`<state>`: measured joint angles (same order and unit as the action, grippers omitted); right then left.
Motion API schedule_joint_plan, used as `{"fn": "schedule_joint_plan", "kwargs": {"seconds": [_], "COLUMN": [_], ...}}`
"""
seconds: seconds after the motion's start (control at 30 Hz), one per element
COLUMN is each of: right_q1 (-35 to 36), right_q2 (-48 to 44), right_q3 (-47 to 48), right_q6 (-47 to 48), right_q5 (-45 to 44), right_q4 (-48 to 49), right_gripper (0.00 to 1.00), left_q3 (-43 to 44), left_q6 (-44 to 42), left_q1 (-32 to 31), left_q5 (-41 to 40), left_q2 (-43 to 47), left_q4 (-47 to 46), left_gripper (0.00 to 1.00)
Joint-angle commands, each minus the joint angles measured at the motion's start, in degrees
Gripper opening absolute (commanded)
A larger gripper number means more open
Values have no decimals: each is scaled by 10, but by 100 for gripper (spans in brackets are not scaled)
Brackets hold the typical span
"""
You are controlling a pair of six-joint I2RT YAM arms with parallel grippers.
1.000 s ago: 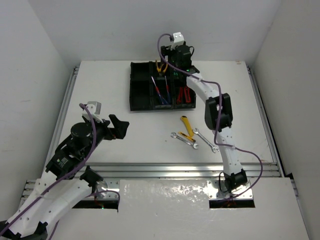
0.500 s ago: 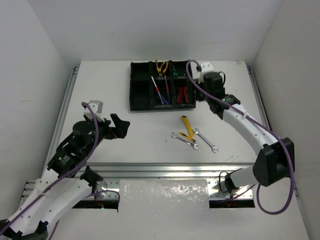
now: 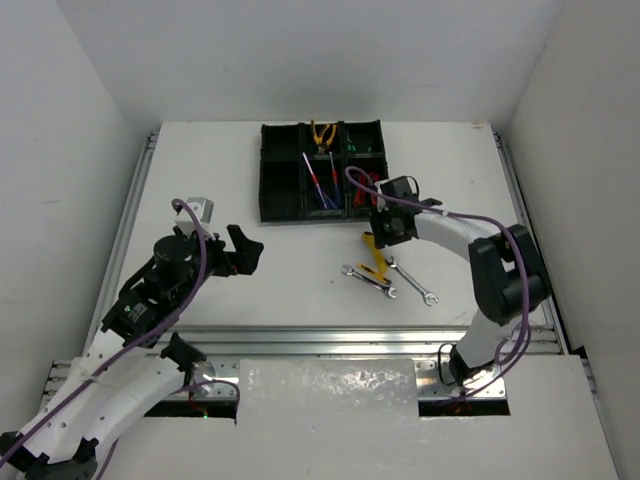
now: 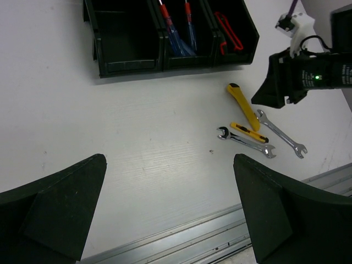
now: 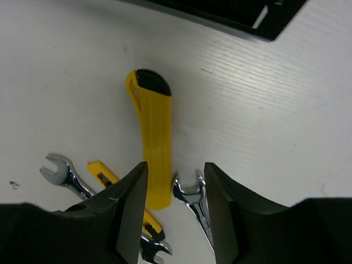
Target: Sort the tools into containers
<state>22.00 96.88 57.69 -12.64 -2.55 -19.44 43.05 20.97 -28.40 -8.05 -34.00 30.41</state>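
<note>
Here, a flat yellow plastic cutter (image 5: 155, 146) lies beside a shiny wrench (image 4: 279, 133).

Holds left end effector (image 3: 243, 250) raised over the near left side, jaws spread fully wide, forearm angled forward. Points right end effector (image 5: 175, 168) steeply down near the middle (jaws parted by a modest gap, nothing clamped between), elbow folded sharply back.

A black tray (image 3: 280, 190) of six compartments sits far on the worktop, holding orange-handled pliers (image 3: 322, 133), blue and red screwdrivers (image 3: 322, 187) and red-handled cutters (image 4: 228, 33). Nearer lie a long yellow knife (image 5: 154, 132), a small yellow knife (image 4: 248, 132) and two silver wrenches (image 4: 246, 142) (image 4: 280, 132), all flat and close together.
</note>
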Motion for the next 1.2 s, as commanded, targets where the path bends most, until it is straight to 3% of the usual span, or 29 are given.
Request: {"fn": "schedule_joint_plan", "kwargs": {"seconds": [0.0,0.4,0.63,0.7,0.87,0.97,1.1,1.17], "right_q1": [2,13,41,52,79,87,90,94], "right_q2": [38,88,132,132,95,41,-58,-96], "right_q3": [42,55,73,74,70,35,-33,-61], "right_q6": [7,3,10,10,24,24,1,-9], "right_q5": [24,63,15,13,-21,-33,-35,-7], "right_q4": [5,5,-34,-34,-6,44,116,135], "right_gripper": [45,42,32,21,0,0,0,0], "left_q3": [0,1,1,2,8,4,-55,-95], "left_q6": [-8,-8,-8,-8,11,51,120,165], "left_q1": [7,7,6,6,7,6,5,5], "left_q5": [3,1,0,-3,-5,18,153,176], "left_q2": [-4,-4,-1,-2,-1,1,-4,-15], "left_q4": [-29,-28,-28,-28,-26,-31,-160,-217], "left_gripper": [99,100,100,100,100,100,99,99]}}
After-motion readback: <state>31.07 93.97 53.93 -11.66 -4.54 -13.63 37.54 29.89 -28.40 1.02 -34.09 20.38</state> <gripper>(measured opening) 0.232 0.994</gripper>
